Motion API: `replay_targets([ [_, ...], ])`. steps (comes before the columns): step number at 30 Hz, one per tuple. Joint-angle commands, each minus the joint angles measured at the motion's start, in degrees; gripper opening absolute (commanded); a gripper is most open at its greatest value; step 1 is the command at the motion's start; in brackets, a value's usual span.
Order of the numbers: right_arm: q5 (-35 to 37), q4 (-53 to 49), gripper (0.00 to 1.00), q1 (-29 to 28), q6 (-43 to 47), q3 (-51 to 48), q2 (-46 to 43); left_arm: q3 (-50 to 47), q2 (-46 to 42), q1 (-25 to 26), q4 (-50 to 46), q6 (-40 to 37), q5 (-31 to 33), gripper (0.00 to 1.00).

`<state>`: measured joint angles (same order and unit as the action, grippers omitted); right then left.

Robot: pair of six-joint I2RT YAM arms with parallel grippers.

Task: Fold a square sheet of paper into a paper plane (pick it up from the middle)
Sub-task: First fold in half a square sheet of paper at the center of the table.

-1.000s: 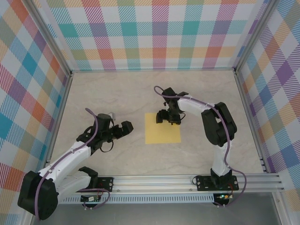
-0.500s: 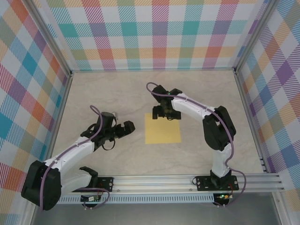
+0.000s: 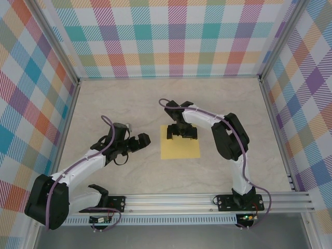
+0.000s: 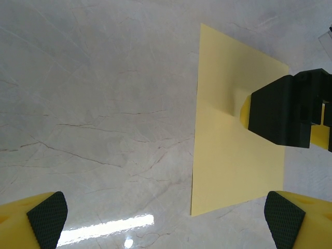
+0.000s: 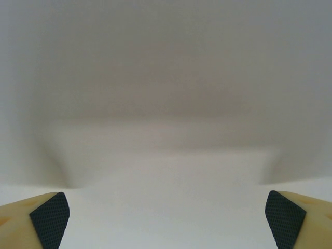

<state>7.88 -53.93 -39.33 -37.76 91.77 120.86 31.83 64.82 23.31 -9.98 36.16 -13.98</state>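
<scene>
On the marbled table (image 3: 119,98), the square sheet of paper (image 3: 180,149) lies flat, with the right gripper (image 3: 181,135), fingers wide, over its far edge and the left gripper (image 3: 141,142), fingers wide, beside it.

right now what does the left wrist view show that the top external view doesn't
Left wrist: a close look between the open left end effector fingers, where the square sheet of paper lies flat beside the right end effector.
Top external: the mounting rail, the plaid walls and the sheet's full square outline.
Both: the yellow sheet lying on the marble table, the right end effector over its far part, and the left one off to the side, apart from it.
</scene>
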Motion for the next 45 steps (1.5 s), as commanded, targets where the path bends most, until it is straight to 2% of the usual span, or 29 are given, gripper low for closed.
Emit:
replay_targets([
  [1,0.1,-2.6,1.0,-0.6,-0.6,2.0,0.8,1.5,0.0,-0.5,0.6,-0.8,-0.7,1.0],
  [5,0.2,-3.1,1.0,-0.9,-0.5,2.9,0.2,1.7,0.4,-0.5,0.8,-0.6,-0.8,1.0],
  [16,-0.1,-4.6,1.0,-1.7,-1.7,4.8,5.7,0.6,0.2,-0.5,1.4,-0.2,-0.8,1.0],
  [25,-1.5,-2.1,1.0,-2.2,-2.8,-1.1,7.4,1.1,-0.1,-0.6,0.2,-0.4,-0.6,1.0],
  [36,-4.8,2.2,0.94,-2.2,-0.6,-3.7,6.7,1.4,-0.3,-0.6,-0.6,-0.3,-0.2,1.0],
  [45,-2.9,-0.8,0.88,-2.2,1.0,-0.4,5.8,1.3,-1.2,-0.5,-1.4,-0.1,-0.1,1.0],
])
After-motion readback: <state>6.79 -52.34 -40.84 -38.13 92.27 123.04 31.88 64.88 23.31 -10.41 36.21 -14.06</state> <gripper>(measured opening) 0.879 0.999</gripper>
